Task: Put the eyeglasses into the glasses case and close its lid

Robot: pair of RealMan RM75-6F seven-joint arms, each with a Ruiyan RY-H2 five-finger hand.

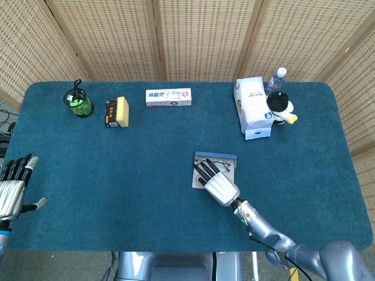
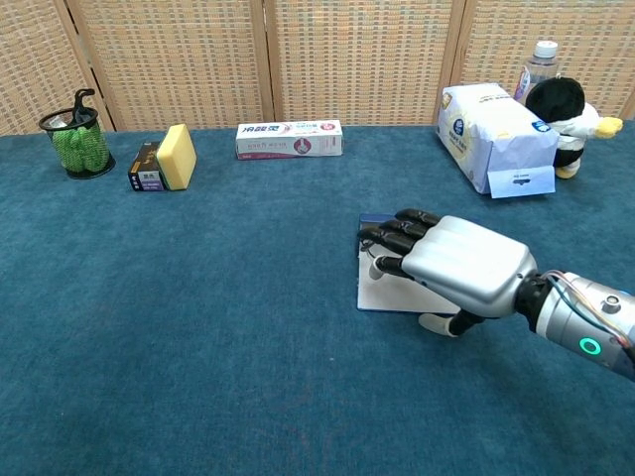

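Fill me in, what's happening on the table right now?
The right hand is over the open glasses case in the middle of the blue table, fingers extended across its near part. The eyeglasses lie inside the case and the lid is not yet closed. Whether the fingers touch the case is hard to tell. The left hand is at the table's left edge, fingers spread, holding nothing.
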